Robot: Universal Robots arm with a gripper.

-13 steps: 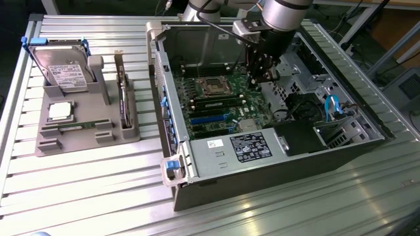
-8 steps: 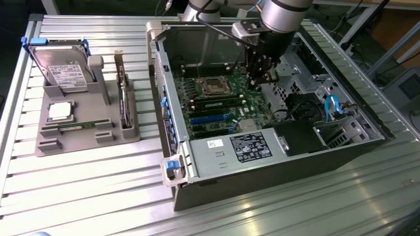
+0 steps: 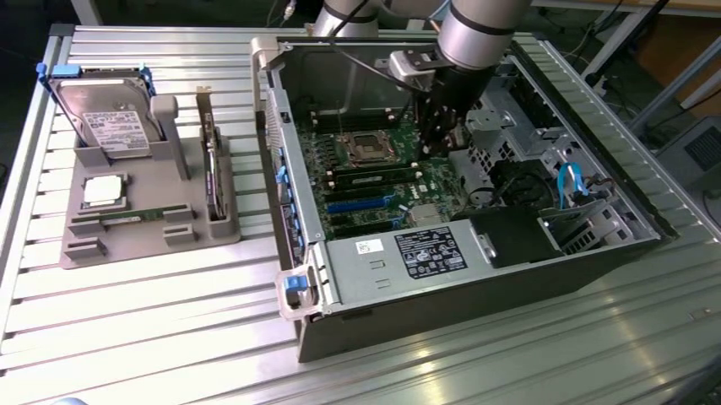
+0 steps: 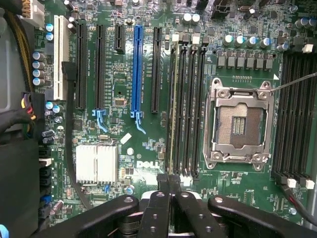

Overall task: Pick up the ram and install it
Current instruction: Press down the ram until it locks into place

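The gripper (image 4: 170,184) hung over the motherboard (image 4: 124,99) inside the open computer case (image 3: 295,211), its black fingers (image 4: 159,208) drawn close together at the end of a row of memory slots (image 4: 190,104). A thin green edge — the ram (image 4: 173,109) — stood in the slot directly in line with the fingertips, running away from them beside the empty CPU socket (image 4: 240,124). Whether the fingers were pinching the stick or merely resting against its end could not be told. In the exterior view the arm (image 3: 474,34) reached down into the case, the gripper (image 3: 437,143) low beside the socket (image 3: 367,149).

Further out on the board lay a blue expansion slot (image 4: 136,69), several black ones and a silver heatsink (image 4: 96,162). To the exterior view's left of the case, a grey holder tray (image 3: 147,240) sat on the slatted table (image 3: 135,337) — it carried a hard drive (image 3: 107,122), a processor chip (image 3: 104,191) and an upright dark card (image 3: 214,169).
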